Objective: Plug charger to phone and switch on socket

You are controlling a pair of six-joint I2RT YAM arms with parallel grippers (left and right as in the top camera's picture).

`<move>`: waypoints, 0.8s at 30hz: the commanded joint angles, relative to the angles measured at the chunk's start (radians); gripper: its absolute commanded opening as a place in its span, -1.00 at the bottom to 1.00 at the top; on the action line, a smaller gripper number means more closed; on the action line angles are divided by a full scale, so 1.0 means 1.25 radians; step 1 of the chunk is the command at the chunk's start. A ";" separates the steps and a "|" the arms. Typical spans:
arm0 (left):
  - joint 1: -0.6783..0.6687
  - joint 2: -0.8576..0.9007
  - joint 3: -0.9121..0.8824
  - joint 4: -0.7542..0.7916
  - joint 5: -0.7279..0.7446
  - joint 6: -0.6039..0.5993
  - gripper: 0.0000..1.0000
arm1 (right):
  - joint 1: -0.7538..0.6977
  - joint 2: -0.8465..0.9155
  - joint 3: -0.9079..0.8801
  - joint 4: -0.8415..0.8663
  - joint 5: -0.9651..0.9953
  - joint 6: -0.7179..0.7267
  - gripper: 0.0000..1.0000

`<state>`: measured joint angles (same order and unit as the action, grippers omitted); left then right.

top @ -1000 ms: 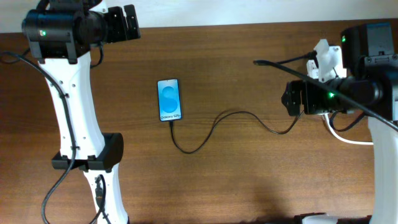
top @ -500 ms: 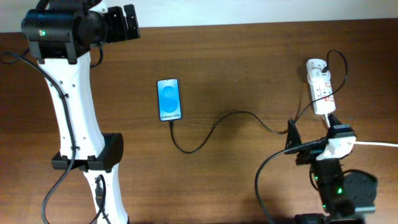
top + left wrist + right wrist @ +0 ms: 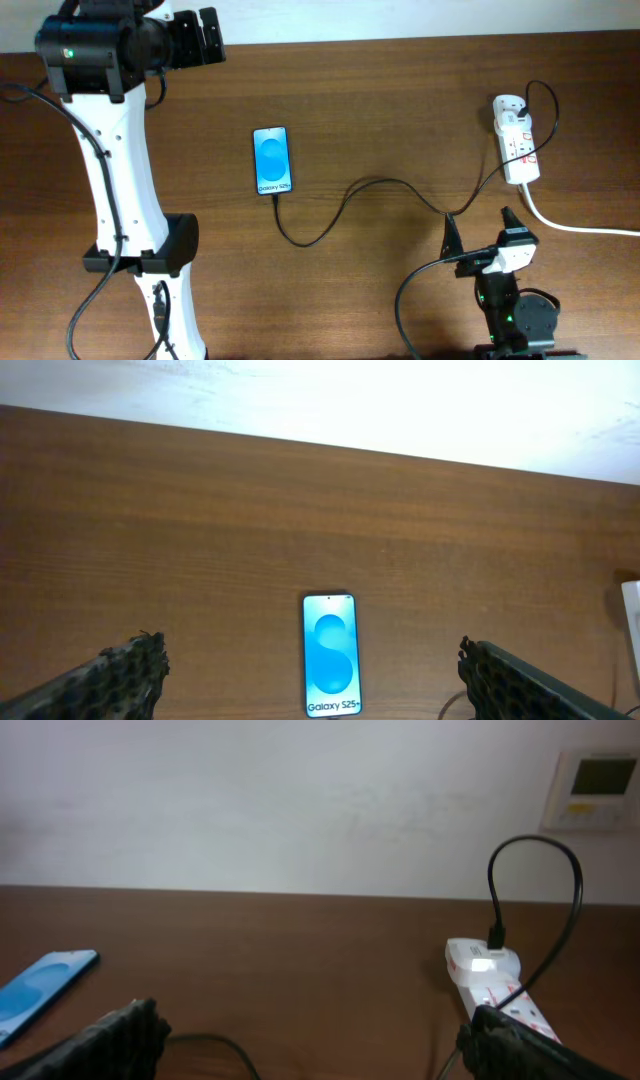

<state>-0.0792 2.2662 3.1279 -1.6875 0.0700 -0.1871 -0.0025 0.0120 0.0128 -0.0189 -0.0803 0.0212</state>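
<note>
Far right corner of the desk: the socket lies lengthwise, and its thick white cord runs off the right edge. The charger enters the socket's far end. In the right wrist view a small bright light shows there.
Between the middle and the left edge, nearer the far edge: the phone lies flat with its blue screen lit and "Galaxy S25" at its near end.
Charger path: the thin black cable leaves the phone's near end, loops loosely over the bare desk toward the right edge, then climbs to the socket.
Phone joint: the tip appears seated in the port, but the joint is too small to confirm.
Left tool: at the far left corner, released, fingers wide apart, holding nothing. The phone shows well ahead of it.
Right tool: low by the near edge toward the right corner, released, fingers spread and empty, apart from cable and socket.
Done so far: plugging in looks complete. The light suggests the socket is on, though the red switches are too small to read.
Left to do: probably nothing, or only a check of the switch.
Containers: none in view.
</note>
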 commanded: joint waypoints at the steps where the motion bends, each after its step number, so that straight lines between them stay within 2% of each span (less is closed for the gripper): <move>1: 0.004 -0.008 0.006 0.000 -0.006 0.001 0.99 | -0.005 -0.007 -0.006 -0.046 0.026 0.007 0.97; 19: 0.002 -0.014 -0.013 0.000 -0.012 0.001 0.99 | -0.005 -0.007 -0.006 -0.045 0.026 0.008 0.97; 20: 0.002 -0.040 -0.056 0.000 -0.012 0.001 0.99 | -0.005 -0.007 -0.006 -0.045 0.026 0.008 0.97; 21: 0.004 -0.100 -0.157 0.013 -0.012 0.005 0.99 | -0.005 -0.007 -0.006 -0.045 0.026 0.008 0.97; 24: 0.006 -0.265 -0.477 0.181 -0.012 0.067 0.99 | -0.005 -0.007 -0.006 -0.045 0.026 0.008 0.97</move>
<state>-0.0776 2.1078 2.7659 -1.5719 0.0700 -0.1699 -0.0032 0.0120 0.0105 -0.0685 -0.0635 0.0235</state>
